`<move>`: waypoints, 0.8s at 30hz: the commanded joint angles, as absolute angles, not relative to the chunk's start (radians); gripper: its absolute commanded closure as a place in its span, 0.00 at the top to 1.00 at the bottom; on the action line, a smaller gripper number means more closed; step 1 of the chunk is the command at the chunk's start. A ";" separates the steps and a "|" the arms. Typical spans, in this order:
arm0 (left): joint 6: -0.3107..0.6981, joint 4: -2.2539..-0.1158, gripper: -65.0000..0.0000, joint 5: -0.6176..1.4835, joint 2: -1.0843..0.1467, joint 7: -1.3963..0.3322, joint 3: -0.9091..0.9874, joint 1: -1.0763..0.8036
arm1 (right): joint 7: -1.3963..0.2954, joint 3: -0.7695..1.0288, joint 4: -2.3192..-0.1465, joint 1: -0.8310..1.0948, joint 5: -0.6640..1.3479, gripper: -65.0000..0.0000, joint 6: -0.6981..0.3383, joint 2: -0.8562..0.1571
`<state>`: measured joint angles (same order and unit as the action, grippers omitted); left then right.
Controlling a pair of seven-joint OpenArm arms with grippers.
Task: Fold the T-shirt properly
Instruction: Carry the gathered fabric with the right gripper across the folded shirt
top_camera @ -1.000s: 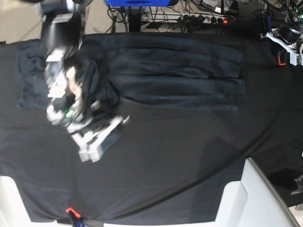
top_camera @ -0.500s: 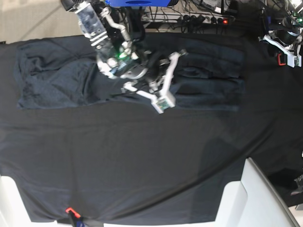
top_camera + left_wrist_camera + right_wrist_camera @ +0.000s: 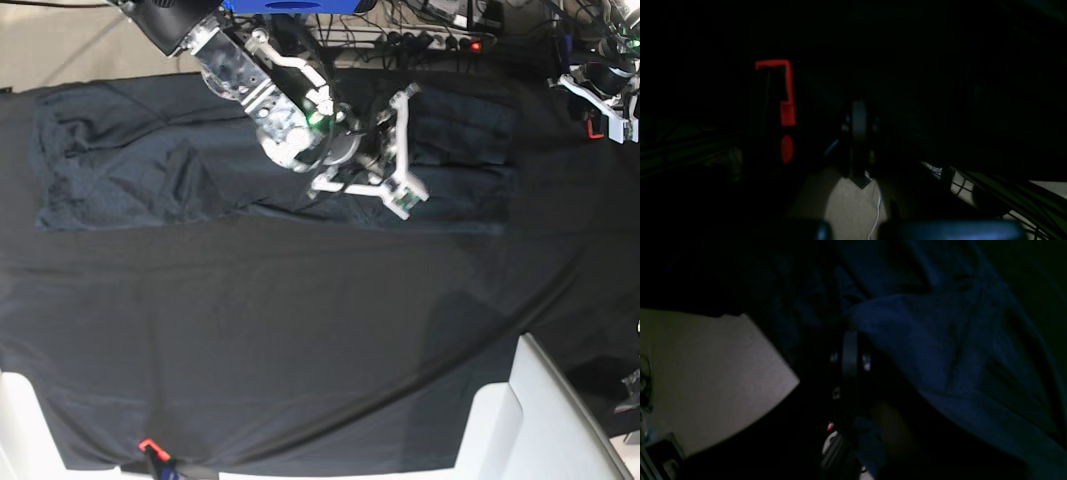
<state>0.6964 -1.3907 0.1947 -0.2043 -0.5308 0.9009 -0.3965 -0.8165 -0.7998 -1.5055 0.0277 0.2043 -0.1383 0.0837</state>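
T-shirt (image 3: pixel 250 165) spread along table's (image 3: pixel 300 340) far side, long axis left-to-right. Right end effector (image 3: pixel 405 150) over its middle, closed, holding a bit of the shirt; far nearer than left end effector (image 3: pixel 612 105), closed, parked off the corner.

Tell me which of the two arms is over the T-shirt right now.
The right arm: its right gripper hangs over the T-shirt, right of the base view's centre. The left gripper sits off at the tablecloth's far corner, away from the shirt.
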 commanded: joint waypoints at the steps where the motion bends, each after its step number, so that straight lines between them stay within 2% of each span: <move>1: 0.698 -1.405 0.00 0.205 -0.222 -0.512 0.908 -0.400 | -0.803 -0.797 -1.512 0.018 0.213 0.00 -0.140 0.097; 6: 0.698 -1.405 0.00 0.205 -0.222 -0.513 0.908 -0.400 | -0.825 -0.802 -1.484 0.004 0.213 0.02 -0.147 0.097; 8: 0.698 -1.405 0.00 0.205 -0.222 -0.515 0.906 -0.400 | -0.862 -0.803 -1.491 -0.001 0.213 0.14 -0.147 0.097; 12: 0.698 -1.414 0.00 0.214 -0.222 -0.516 0.906 -0.398 | -0.932 -0.803 -1.557 -0.007 0.213 0.52 -0.148 0.090; 14: 0.698 -1.417 0.00 0.216 -0.222 -0.516 0.906 -0.394 | -0.972 -0.800 -1.609 -0.007 0.213 0.65 -0.148 0.087; 17: 0.698 -1.417 0.00 0.280 -0.222 -0.541 0.909 -0.383 | -0.969 -0.792 -1.698 0.001 0.214 0.67 -0.147 0.035; 19: 0.698 -1.417 0.00 0.380 -0.249 -0.630 0.915 -0.381 | -0.918 -0.783 -1.738 0.028 0.213 0.67 -0.143 0.001; 24: 0.698 -1.412 0.58 0.648 -0.315 -0.740 0.906 -0.384 | -0.788 -0.610 -1.745 0.140 0.213 0.67 -0.143 -0.021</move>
<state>0.6880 -1.3945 0.6350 -0.3088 -0.7494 0.9043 -0.3824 -0.8089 -0.6064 -1.7267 0.1543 0.2035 -0.1387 -0.0315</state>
